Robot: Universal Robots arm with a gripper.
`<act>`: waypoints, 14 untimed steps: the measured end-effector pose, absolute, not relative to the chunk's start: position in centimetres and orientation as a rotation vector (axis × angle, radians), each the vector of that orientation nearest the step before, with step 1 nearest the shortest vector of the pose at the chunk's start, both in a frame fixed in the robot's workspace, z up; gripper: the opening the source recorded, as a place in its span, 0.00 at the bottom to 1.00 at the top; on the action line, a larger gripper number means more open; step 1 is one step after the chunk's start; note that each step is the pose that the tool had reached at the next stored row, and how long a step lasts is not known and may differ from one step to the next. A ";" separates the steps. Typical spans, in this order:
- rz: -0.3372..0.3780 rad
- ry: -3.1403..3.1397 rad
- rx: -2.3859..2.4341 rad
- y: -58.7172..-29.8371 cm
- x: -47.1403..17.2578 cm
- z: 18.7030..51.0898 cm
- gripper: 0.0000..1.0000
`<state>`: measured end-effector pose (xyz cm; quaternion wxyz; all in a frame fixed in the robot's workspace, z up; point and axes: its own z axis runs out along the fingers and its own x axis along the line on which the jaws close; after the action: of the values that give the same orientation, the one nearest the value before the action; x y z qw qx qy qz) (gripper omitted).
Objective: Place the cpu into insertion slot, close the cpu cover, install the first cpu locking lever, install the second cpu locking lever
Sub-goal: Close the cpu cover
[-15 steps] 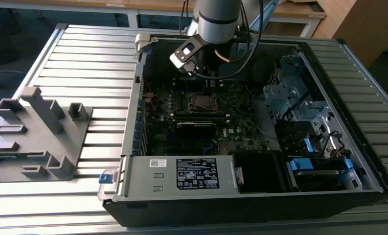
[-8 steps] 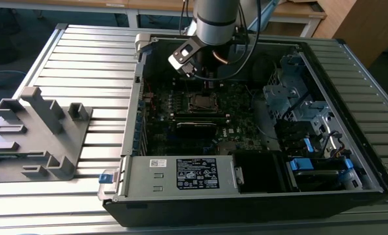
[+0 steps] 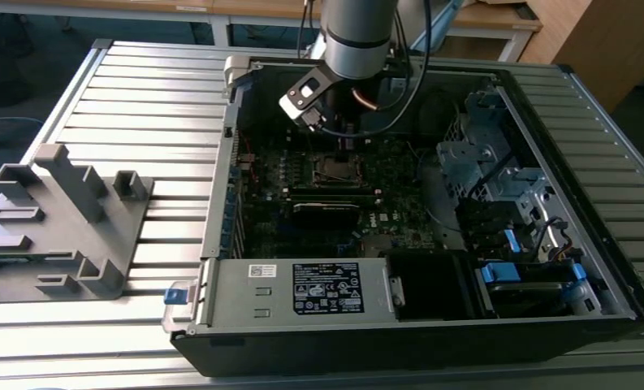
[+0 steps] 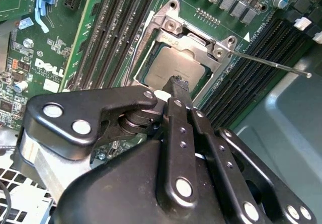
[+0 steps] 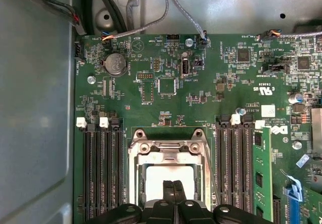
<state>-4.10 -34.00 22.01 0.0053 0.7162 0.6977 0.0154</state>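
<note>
A ribbed grey metal table carries an open black-and-silver computer case. The silver-grey robot arm reaches down into the case over the green circuit board. In both wrist views the black metal gripper has its two fingers pressed together with nothing between them. Its tips are over the small, square, silvery-rimmed insertion slot. The thin silvery square cpu cover lies down on the slot. The flat grey-brown metal cpu sits inside, showing through the cover's window (the fingertips hide part of it). A thin silvery wire locking lever juts from the slot's corner across the long black memory slots.
</note>
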 end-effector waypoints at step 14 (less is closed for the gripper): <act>0.049 2.213 2.215 -34.0 -4.1 21.8 0.11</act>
<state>-4.10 -34.01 21.75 0.0051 0.7072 0.7068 0.0155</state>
